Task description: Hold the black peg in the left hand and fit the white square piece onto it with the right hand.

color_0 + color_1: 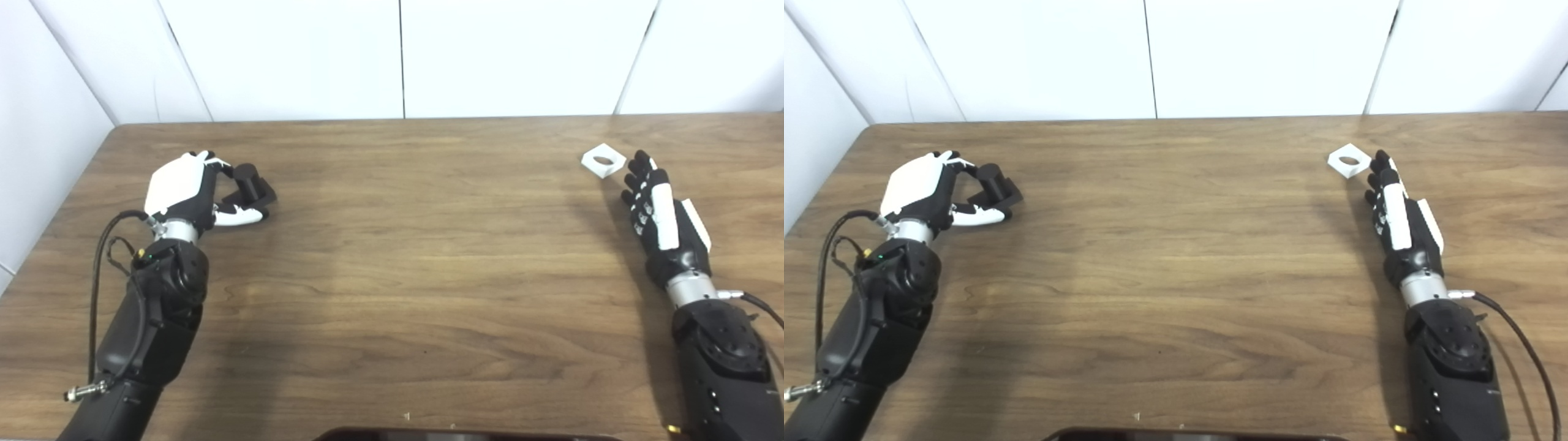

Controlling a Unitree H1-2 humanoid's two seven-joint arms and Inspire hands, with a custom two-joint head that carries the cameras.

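The black peg (250,187), a short post on a flat base, stands on the table at the left. My left hand (184,190) is around it: curled fingers (214,164) reach the post from behind and the thumb (242,215) lies along the front of the base. Whether it grips the peg is unclear. The white square piece (604,160), with a round hole, lies flat at the far right. My right hand (658,211) is stretched out flat and open, with its fingertips just short of the piece's near corner.
The wooden table (398,257) is bounded by white walls at the back and left. A dark object (465,435) shows at the bottom edge. Cables hang off both forearms.
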